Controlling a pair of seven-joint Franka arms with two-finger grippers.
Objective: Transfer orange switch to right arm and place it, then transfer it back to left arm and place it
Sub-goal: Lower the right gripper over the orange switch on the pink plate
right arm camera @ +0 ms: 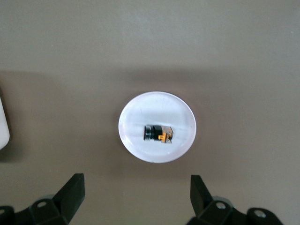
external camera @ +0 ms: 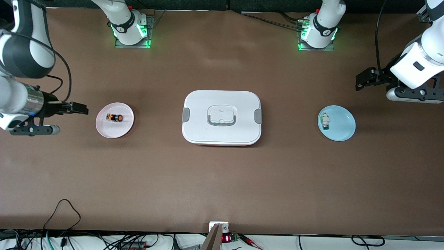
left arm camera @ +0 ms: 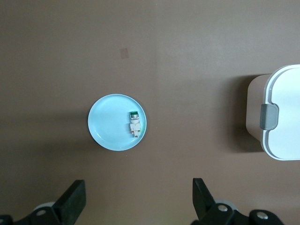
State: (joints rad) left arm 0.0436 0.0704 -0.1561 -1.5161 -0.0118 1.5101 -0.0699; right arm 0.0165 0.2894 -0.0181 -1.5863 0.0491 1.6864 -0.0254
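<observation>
the right gripper (external camera: 81,108) hangs above the table (external camera: 222,180) at the right arm's end, fingers (right arm camera: 70,192) spread wide apart and holding nothing. just beside it, toward the middle of the table, sits a pink plate (external camera: 104,130) with the orange switch (external camera: 114,117) lying on its side on it, black end and orange body showing in the right wrist view (right arm camera: 158,134).

the left gripper (external camera: 362,80) hangs above the table at the left arm's end, its fingers (left arm camera: 72,199) also wide apart and empty. near it, toward the middle, is a light blue plate (external camera: 343,130) carrying a small white-and-green part (external camera: 325,121), which lies close to the plate's rim on the box's side.

the box (external camera: 222,135) stands in the middle of the table between the two plates, well apart from each, lid on, grey latches at both short ends.
</observation>
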